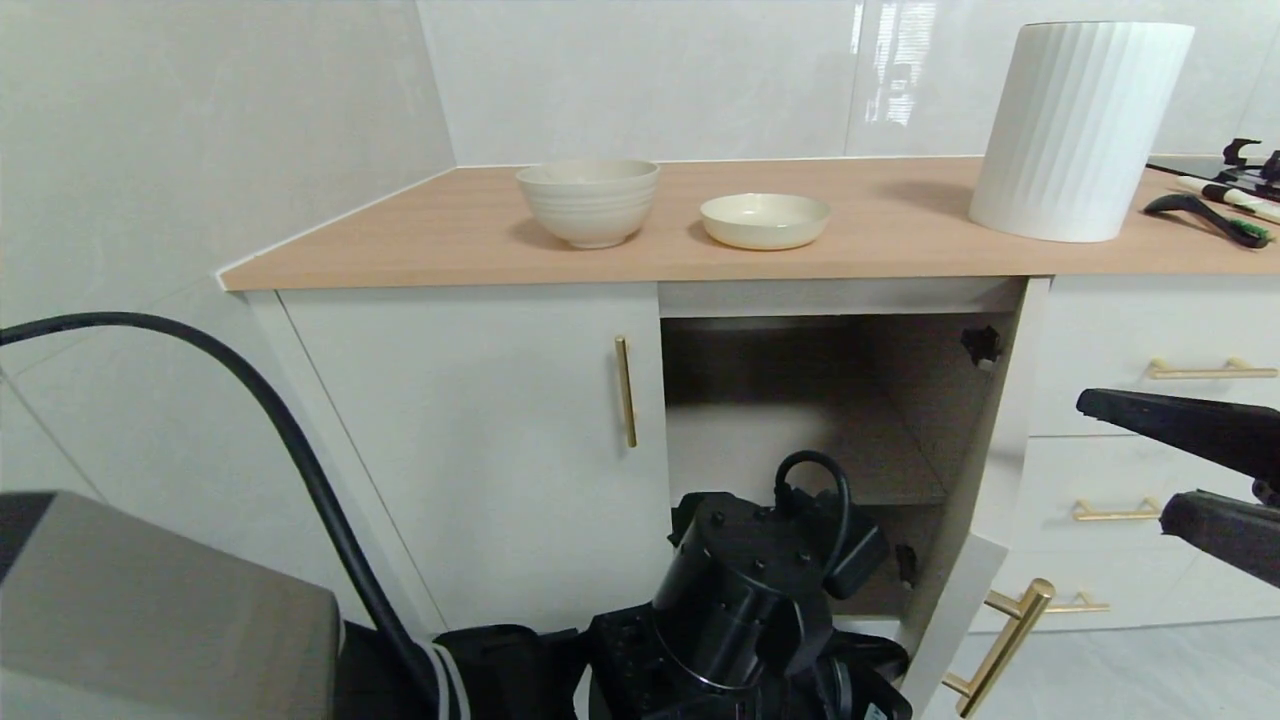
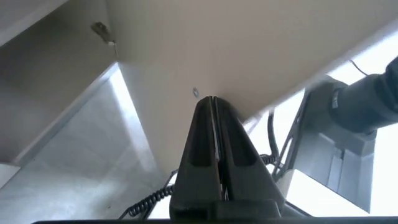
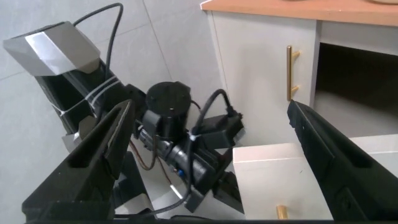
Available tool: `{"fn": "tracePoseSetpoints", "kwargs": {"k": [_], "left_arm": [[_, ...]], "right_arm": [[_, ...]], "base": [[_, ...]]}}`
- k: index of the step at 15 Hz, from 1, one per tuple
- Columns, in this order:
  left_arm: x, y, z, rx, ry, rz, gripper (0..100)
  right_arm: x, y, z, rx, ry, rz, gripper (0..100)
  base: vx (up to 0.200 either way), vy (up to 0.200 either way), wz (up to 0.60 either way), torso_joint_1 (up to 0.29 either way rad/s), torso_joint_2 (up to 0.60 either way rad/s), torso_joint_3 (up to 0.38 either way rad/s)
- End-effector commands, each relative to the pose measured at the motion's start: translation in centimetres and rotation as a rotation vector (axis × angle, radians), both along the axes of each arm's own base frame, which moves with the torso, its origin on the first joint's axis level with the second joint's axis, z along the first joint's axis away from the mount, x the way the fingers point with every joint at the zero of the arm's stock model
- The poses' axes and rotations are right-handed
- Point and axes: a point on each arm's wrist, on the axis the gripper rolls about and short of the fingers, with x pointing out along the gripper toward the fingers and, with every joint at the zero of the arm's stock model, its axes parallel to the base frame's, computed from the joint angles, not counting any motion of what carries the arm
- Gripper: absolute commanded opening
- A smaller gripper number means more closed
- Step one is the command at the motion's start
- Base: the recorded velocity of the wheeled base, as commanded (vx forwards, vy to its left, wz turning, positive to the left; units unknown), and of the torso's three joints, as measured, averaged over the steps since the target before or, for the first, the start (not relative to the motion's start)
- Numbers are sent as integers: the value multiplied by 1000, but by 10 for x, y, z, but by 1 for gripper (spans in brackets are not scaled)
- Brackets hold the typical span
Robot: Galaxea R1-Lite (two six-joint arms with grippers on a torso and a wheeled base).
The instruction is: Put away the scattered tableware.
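A bowl [image 1: 588, 203] and a shallow dish [image 1: 765, 220] are seen on the worktop [image 1: 900, 250] that tops the cabinet [image 1: 470, 450]. The bowl is set above the cabinet's closed door and the dish, apart from it, above the open compartment. A tall white ribbed cylinder [image 1: 1080, 130] is stood on the same worktop past the cabinet's far-right edge, and some dark utensils [image 1: 1215, 210] are laid beyond it. The cabinet's right door [image 1: 985, 590] is swung outward, so a bare shelf [image 1: 860, 450] is exposed inside. The left hand [image 2: 213, 109] is held low in front of the cabinet's open compartment, its fingers pressed together with nothing between them. The right hand [image 1: 1125, 460] is held to the right of the cabinet, level with the drawers [image 1: 1160, 440], its fingers spread wide and nothing gripped.
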Motion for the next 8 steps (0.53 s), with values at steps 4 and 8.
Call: {"fn": "tracePoseSetpoints", "kwargs": {"k": [4,8], "left_arm": [[14,-6,8,20,36,3,0],[33,-37,14,-44,17,3,0]], "right_arm": [[2,1,-2,-5,9,1,100],[3,2,-4,-10,17,1,100]], "base": [[-200,0,0,-1,4,2],[-50,0,0,-1,1,3]]}}
